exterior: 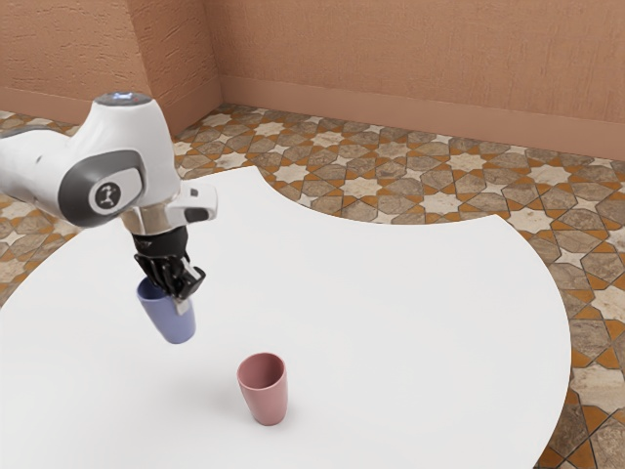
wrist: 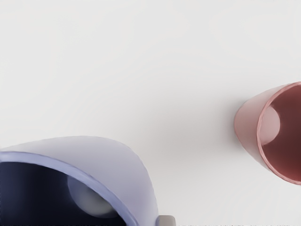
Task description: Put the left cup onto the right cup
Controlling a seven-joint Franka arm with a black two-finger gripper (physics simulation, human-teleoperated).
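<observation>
Lavender-blue and smooth, the left cup (exterior: pixel 168 318) hangs about upright in the gripper (exterior: pixel 179 293), whose 2 black fingers pinch its rim; it looks clear of the table (exterior: pixel 391 293). Grasp and lift seem done, while carrying across and setting down are left. The pink cup (exterior: pixel 264 388), a matte tapered tumbler, stands upright nearby on the plain white top.

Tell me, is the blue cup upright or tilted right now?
About upright. The gripper is shut on the rim of the blue cup, whose base points about straight down, and the pink cup stands upright on the table.
</observation>
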